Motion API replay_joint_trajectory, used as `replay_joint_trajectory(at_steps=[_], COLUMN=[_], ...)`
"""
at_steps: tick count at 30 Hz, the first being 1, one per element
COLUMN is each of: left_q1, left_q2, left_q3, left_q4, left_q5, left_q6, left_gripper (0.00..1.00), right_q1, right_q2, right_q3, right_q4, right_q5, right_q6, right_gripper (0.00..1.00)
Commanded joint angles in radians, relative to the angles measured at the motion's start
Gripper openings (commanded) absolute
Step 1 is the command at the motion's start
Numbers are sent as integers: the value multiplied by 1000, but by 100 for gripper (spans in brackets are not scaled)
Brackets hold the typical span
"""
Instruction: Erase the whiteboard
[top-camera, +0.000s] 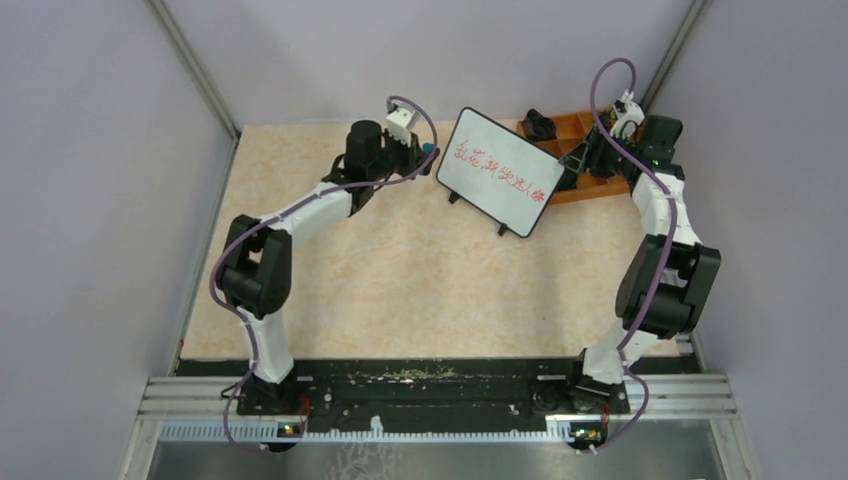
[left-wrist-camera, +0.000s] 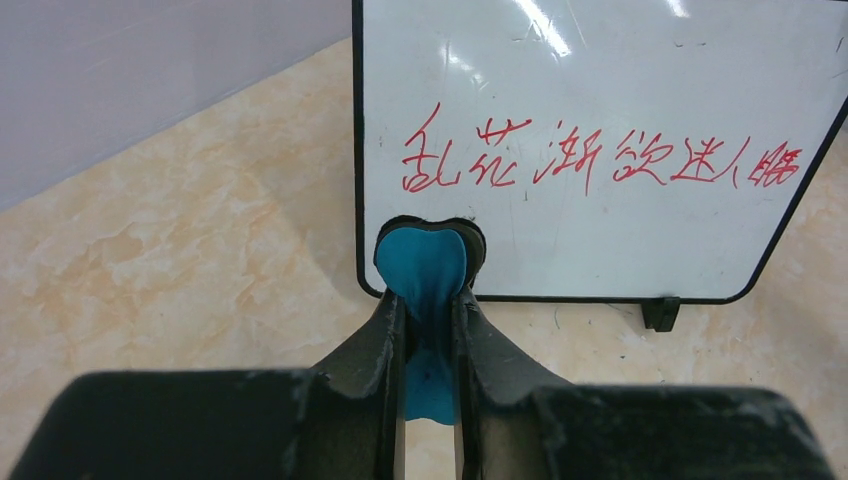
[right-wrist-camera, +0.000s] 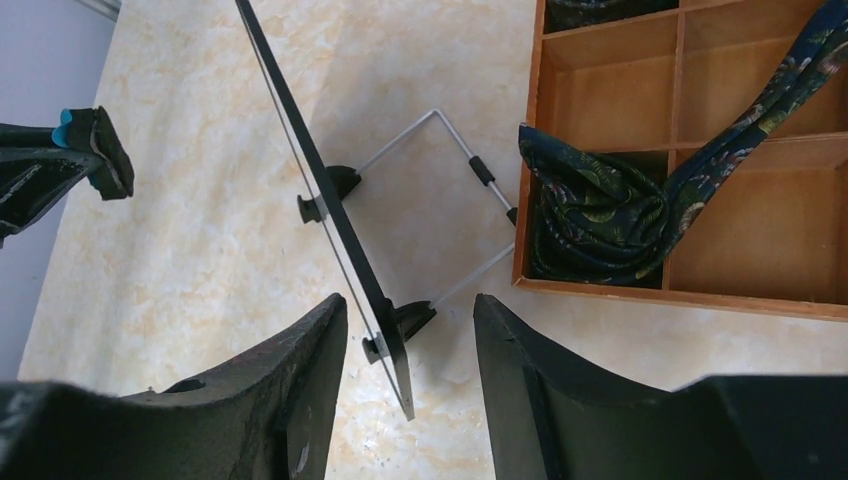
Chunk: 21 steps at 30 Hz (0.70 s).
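The whiteboard (top-camera: 503, 172) stands upright on the desk (top-camera: 400, 270) at about 12 to 1 o'clock in the top view. It rests on its black feet (left-wrist-camera: 660, 312) and leans back on a wire stand (right-wrist-camera: 400, 140). Its face is turned toward the left arm, and red handwriting (left-wrist-camera: 600, 160) runs across the middle in one line, all of it still there.

The left gripper (left-wrist-camera: 428, 298) is clamped tight on a blue eraser (left-wrist-camera: 420, 262), which sticks out past the fingertips. It points at the board's 7 o'clock corner. From the right wrist view, bare desk shows between the eraser and the board's face, so the two are apart.

The right gripper (right-wrist-camera: 410, 303) sits at the board's 3 o'clock edge with its jaws spread, one finger on each side of the thin frame. There is a gap on both sides and it holds nothing.

A wooden compartment tray (right-wrist-camera: 690, 292) lies at 2 o'clock of the board, just behind the stand. A dark patterned cloth (right-wrist-camera: 590, 215) is draped across its cells.
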Motion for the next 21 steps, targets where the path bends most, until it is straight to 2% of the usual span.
replay_joint_trajectory(at_steps=[1, 10, 21], left_q1=[5, 3, 4], left_q2=[26, 75, 117], left_q3=[46, 100, 168], left_q4=[-17, -13, -31], left_q5=[35, 49, 90], left_q6=[15, -4, -17], left_gripper=[20, 20, 20], right_q1=[27, 78, 79], right_q2=[1, 29, 34], right_q3=[2, -34, -39], right_q4=[80, 131, 139], right_q5=[-39, -42, -17], right_q6=[-18, -7, -6], right_gripper=[50, 44, 39])
